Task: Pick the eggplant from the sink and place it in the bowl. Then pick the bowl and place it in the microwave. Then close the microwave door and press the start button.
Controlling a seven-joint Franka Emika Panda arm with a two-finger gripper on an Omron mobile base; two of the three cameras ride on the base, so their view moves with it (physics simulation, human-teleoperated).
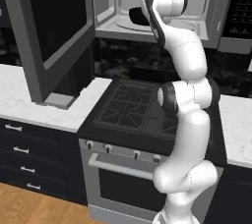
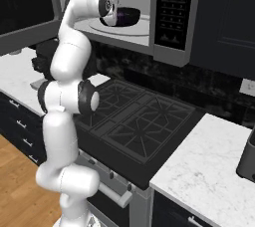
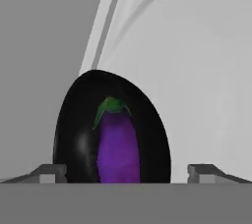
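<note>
Kitchen, stove below. Microwave (image 2: pixel 149 12): door (image 1: pixel 54 26) open; bowl (image 2: pixel 125 17) with eggplant (image 3: pixel 117 147) inside cavity. Hand (image 3: pixel 127 173): fingers spread, gripping nothing. Step: bowl placement; next, retreat and shut door.

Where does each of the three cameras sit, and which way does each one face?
Left base view: behind the arm's left, facing the stove and open microwave; arm at right.
Right base view: behind its right; arm at left.
Hand view: on the hand, looking at the bowl holding the eggplant; fingertips below.
Shared: bowl inside the microwave.
</note>
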